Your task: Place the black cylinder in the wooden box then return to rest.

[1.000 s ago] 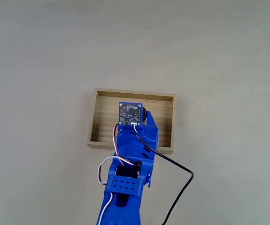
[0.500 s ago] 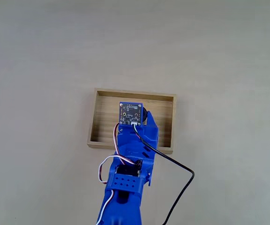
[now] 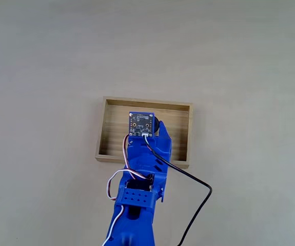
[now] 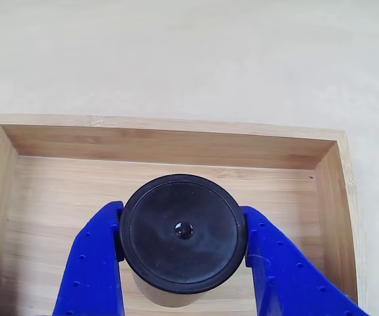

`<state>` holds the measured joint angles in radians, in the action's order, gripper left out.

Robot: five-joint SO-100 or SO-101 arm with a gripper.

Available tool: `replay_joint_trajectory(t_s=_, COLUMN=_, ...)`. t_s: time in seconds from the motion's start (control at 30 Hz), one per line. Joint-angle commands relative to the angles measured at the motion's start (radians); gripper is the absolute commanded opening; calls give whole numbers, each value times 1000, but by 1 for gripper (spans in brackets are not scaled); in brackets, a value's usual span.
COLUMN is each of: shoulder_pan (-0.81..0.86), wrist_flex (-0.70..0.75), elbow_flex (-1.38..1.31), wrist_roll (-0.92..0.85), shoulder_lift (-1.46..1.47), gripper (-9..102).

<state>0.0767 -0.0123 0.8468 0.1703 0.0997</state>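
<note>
The fixed view looks straight down from high up; the other view looks down close; both share the box point(image 3: 180, 134) point(image 4: 169, 145).

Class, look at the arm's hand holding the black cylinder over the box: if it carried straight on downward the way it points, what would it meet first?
Most likely the box floor: the hand clamps the cylinder directly above the planks. How much gap remains is unclear.

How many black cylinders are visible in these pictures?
1. The black cylinder is above the wooden box floor, between the blue gripper fingers. In the fixed view the arm hides most of it; more could be hidden beneath.
</note>
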Motion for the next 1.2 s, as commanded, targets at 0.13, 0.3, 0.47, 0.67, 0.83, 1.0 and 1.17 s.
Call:
replay_joint_trajectory(t_s=0.13, shoulder_pan=-14, wrist_flex=-48, elbow_flex=-71, wrist_roll=17, shoulder_lift=9, gripper=18)
replay_joint_trajectory(t_s=0.3, shoulder_pan=-14, wrist_flex=-58, elbow_flex=-71, wrist_roll=26, shoulder_lift=-3, gripper=18)
replay_joint_trajectory(t_s=0.47, shoulder_pan=-14, wrist_flex=-69, elbow_flex=-71, wrist_roll=29, shoulder_lift=-17, gripper=18)
replay_joint_trajectory(t_s=0.67, shoulder_pan=-14, wrist_flex=-74, elbow_flex=-72, wrist_roll=31, shoulder_lift=-28, gripper=18)
replay_joint_trajectory(t_s=0.83, shoulder_pan=-14, wrist_flex=-74, elbow_flex=-71, wrist_roll=31, shoulder_lift=-29, gripper=19)
replay_joint_trajectory(t_s=1.0, shoulder_pan=-14, wrist_flex=-74, elbow_flex=-71, wrist_roll=35, shoulder_lift=-32, gripper=22)
replay_joint_trajectory(t_s=1.17, shoulder_pan=-9, wrist_flex=-74, elbow_flex=-71, wrist_roll=38, shoulder_lift=-32, gripper=27)
